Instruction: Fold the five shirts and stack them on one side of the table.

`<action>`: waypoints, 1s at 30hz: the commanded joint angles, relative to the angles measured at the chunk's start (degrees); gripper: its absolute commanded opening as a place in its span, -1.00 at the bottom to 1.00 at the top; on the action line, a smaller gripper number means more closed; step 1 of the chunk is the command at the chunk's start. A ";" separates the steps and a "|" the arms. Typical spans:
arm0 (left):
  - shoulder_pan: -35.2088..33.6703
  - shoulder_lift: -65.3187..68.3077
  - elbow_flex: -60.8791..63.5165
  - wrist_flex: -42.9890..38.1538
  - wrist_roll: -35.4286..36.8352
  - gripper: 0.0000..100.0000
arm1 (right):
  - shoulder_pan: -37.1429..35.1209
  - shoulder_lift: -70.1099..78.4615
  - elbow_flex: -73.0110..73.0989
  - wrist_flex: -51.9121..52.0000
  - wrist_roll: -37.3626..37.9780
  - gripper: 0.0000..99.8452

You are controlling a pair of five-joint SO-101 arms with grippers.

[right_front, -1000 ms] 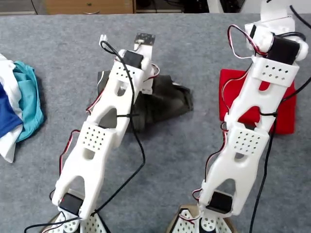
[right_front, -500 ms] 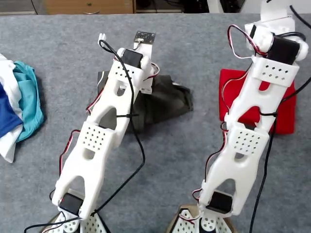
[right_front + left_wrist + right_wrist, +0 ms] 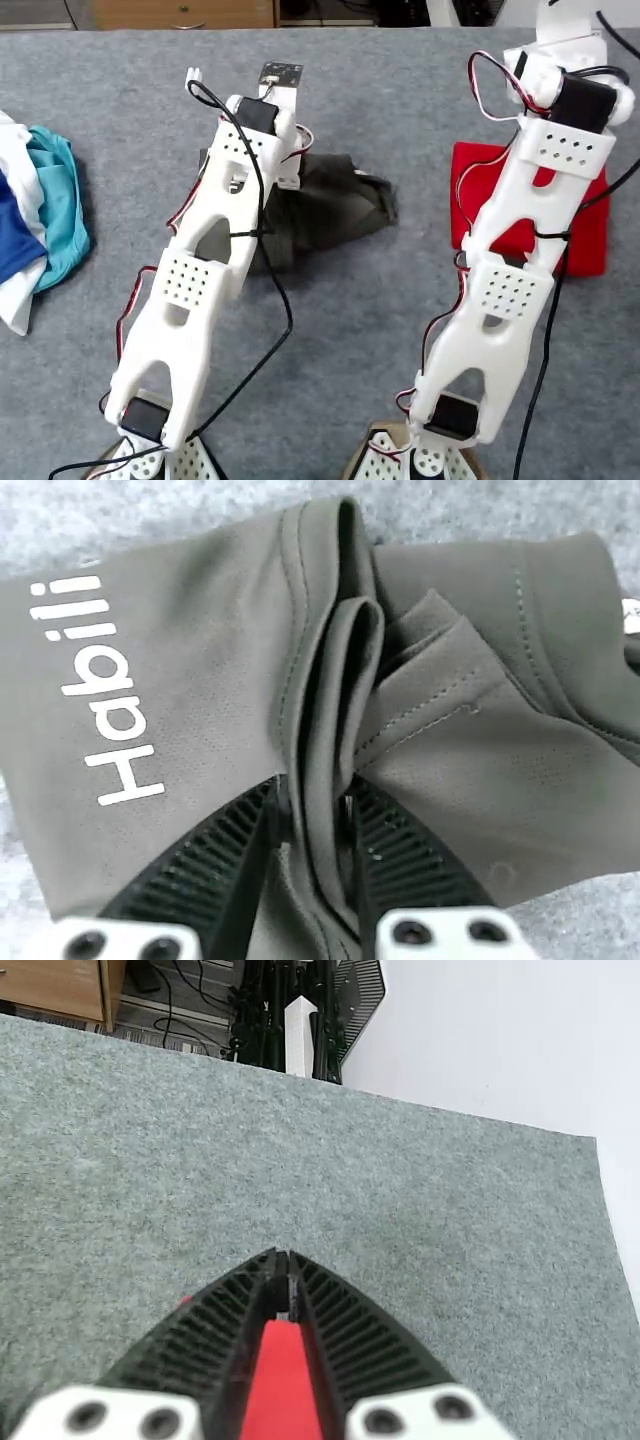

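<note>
From the high view, a crumpled dark shirt [image 3: 335, 205] is seen near the middle of the grey table [image 3: 400, 100], partly covered by the left arm [image 3: 215, 260]. A flat folded red shirt [image 3: 590, 235] lies to the right of the dark shirt, beneath the right arm [image 3: 520, 250], and a loose heap of shirts [image 3: 35, 220] in white, teal and blue lies well to its left at the table's edge. In the left wrist view the grip is made plain: the left gripper [image 3: 315, 810] is closed narrowly on a raised ridge of the dark shirt, the cloth being pinched between both ribbed fingers [image 3: 215, 855], with white print beside the fold. In the right wrist view the right gripper [image 3: 281, 1282] is seen with its tips pressed together and nothing between them, over bare table, with the red shirt below its fingers.
</note>
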 commanded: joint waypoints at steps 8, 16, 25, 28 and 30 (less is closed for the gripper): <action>-0.44 -1.45 -2.37 1.32 -0.18 -0.57 | 0.75 -3.03 -2.59 -1.05 0.00 -0.99; -0.53 -1.45 -2.11 1.32 -0.26 -0.66 | 0.75 -3.03 -2.59 -1.05 0.00 -0.99; -0.88 -1.45 -2.29 1.14 -0.18 -0.82 | 0.75 -3.03 -2.59 -1.05 0.00 -0.99; -0.88 -1.45 -2.55 1.14 -0.18 -0.85 | 0.75 -3.03 -2.59 -1.05 0.00 -0.99; -0.88 -1.45 -2.55 1.14 -0.18 -0.85 | 0.75 -3.12 -2.59 -1.05 0.00 -0.99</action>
